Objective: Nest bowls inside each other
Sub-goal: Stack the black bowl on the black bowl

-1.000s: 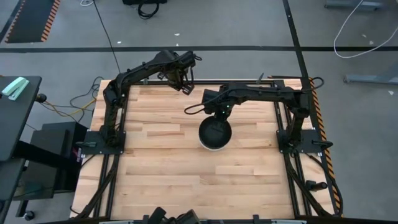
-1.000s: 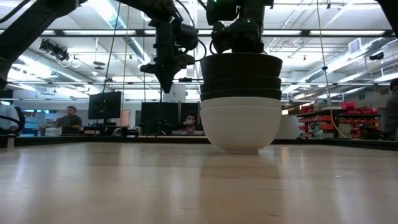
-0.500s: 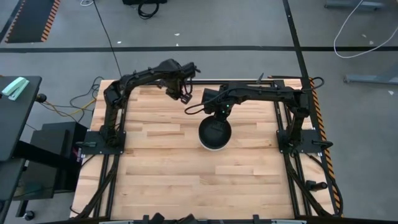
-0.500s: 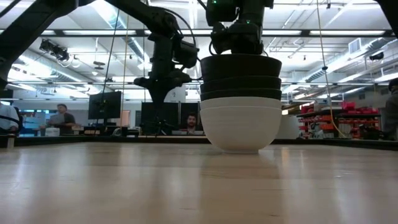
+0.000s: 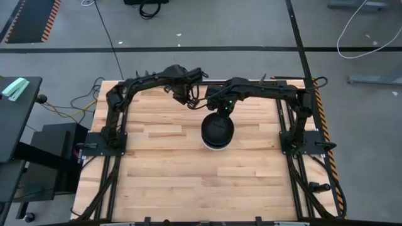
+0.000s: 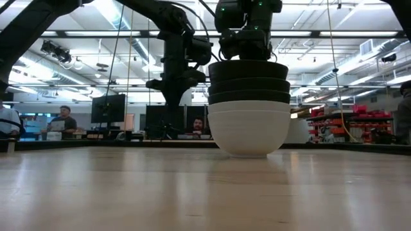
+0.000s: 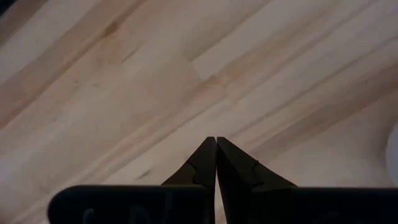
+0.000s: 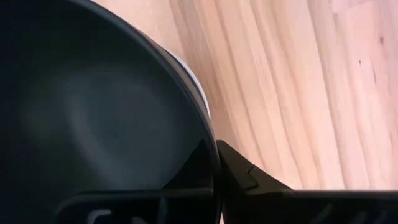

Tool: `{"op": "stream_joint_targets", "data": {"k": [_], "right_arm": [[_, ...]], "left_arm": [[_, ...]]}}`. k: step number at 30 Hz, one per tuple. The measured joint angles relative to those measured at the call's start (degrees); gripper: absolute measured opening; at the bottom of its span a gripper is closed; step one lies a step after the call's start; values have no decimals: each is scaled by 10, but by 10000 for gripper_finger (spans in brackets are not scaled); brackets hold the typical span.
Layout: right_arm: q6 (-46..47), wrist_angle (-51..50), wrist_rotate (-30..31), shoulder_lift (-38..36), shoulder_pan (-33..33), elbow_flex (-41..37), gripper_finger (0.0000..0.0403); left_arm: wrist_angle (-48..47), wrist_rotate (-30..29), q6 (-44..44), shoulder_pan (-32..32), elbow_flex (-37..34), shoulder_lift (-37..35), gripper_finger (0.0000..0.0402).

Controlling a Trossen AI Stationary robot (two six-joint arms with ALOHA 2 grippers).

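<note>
The bowls [image 5: 217, 133] stand as one nested stack at the table's middle, three glossy black ones [image 6: 249, 80] inside two white ones [image 6: 249, 128]. The lowest white bowl rests on the wood by its foot. My right gripper [image 5: 221, 113] is above the stack's far rim, shut on the top black bowl [image 8: 93, 112]. My left gripper [image 5: 188, 100] hangs shut and empty over bare wood [image 7: 216, 139], just to the left of the stack. In the low view it shows left of the stack [image 6: 172, 96]. My right gripper pinches the top black bowl's rim [image 8: 208, 134] at its far side, one finger inside the bowl and one finger [image 8: 239, 171] outside. The fingers come from above, pointing down. The bowl sits upright in the stack, which stands on the table.
Bare wooden tabletop [image 5: 169, 169] lies all around the stack, widest toward the near edge. The black arm mounts [image 5: 100, 143] stand at the left and right edges. People sit at desks in the room behind the table [image 6: 64, 122].
My left gripper has come down toward the table and drifted a little nearer the stack, staying shut and pointing down. The stack and my right gripper have kept their place.
</note>
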Motion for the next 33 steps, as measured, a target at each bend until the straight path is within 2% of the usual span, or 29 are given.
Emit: {"op": "stream_joint_targets", "data": {"k": [8, 19, 33], "right_arm": [[-16, -6, -7, 33, 7, -1, 5], [-9, 5, -15, 33, 14, -2, 9], [-1, -9, -15, 27, 43, -2, 89]], "left_arm": [[-1, 0, -4, -16, 0, 0, 20], [0, 1, -5, -26, 0, 0, 20], [-1, 1, -19, -32, 0, 0, 32]]}}
